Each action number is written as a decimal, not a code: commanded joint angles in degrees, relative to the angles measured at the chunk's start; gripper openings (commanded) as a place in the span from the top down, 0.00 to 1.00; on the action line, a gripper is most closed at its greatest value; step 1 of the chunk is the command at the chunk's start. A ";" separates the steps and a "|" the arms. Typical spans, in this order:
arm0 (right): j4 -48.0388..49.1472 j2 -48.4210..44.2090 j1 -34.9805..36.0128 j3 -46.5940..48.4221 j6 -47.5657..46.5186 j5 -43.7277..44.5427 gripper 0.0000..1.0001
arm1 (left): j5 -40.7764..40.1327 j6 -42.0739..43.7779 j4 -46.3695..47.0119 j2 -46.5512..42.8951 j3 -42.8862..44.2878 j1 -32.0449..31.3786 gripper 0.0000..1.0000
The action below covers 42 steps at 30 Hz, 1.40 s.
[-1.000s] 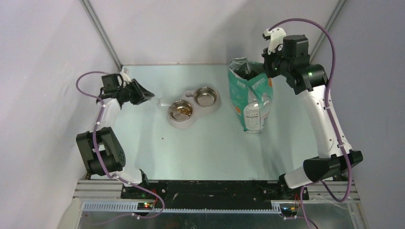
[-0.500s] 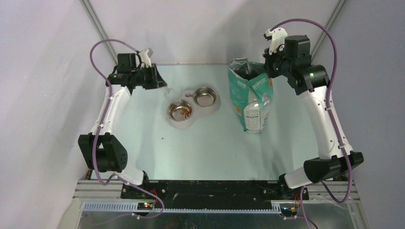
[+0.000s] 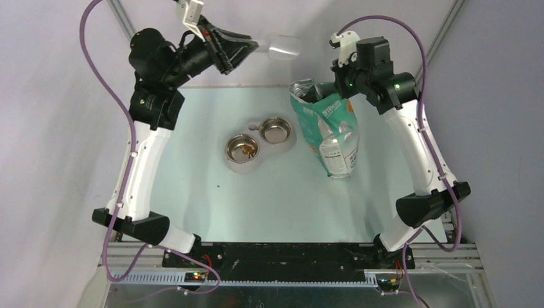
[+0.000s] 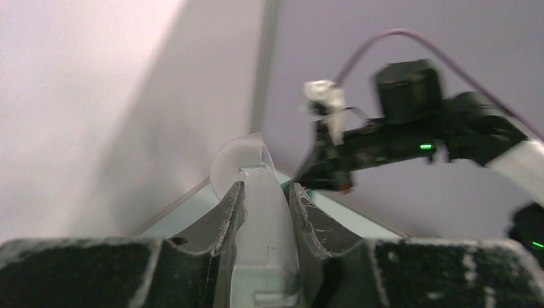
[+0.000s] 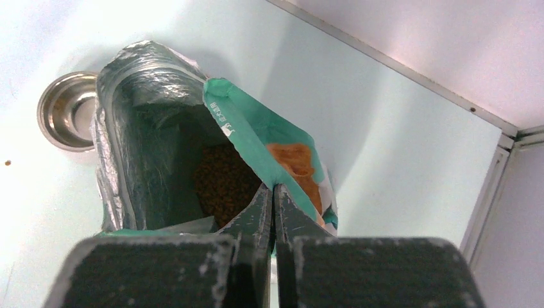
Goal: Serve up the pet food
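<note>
Near the far edge of the table (image 3: 192, 192), the crinkled foil-lined bag (image 3: 327, 131) stands open, its rim pinched by the closed right gripper (image 5: 272, 191). Two round steel bowls (image 3: 275, 130) sit centrally. The left gripper (image 4: 265, 187) clamps a clear plastic scoop (image 4: 250, 157) aloft. Granular brown pet food (image 5: 221, 183) lies inside the bag; a few pellets occupy the nearer bowl (image 3: 242, 148).

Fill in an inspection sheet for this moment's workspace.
Surface: pale green table, matte.
Job's things: pet food inside the open bag; a little in one steel bowl, with a second bowl beside it.
Clutter: one brown speck on the table.
Grippers: left gripper raised high, gripping a clear scoop; right gripper shut on the bag's rim.
Cables: purple cables loop above both arms.
Surroundings: plain walls, metal struts.
</note>
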 commanded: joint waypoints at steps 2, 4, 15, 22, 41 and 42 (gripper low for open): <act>10.41 1.44 2.81 8.15 2.80 2.45 1.00 | 7.27 2.73 -6.97 8.49 5.72 -6.15 1.00; 10.45 2.15 3.21 8.42 3.32 2.29 1.00 | 6.71 4.94 -11.07 9.99 6.69 -7.85 1.00; 9.05 0.27 6.07 4.64 3.48 -1.14 1.00 | -3.98 15.24 -22.43 12.64 7.90 -12.04 1.00; 8.39 -3.82 12.00 -0.80 4.09 -1.81 1.00 | -15.57 12.41 -24.19 16.11 7.87 -15.75 1.00; 3.84 1.02 9.01 -5.51 15.17 -1.26 1.00 | -37.93 -1.36 -5.28 21.80 -11.46 -21.68 1.00; 3.97 0.80 9.01 -6.89 15.20 -1.00 1.00 | -38.39 -0.70 -4.62 22.27 -11.83 -22.03 1.00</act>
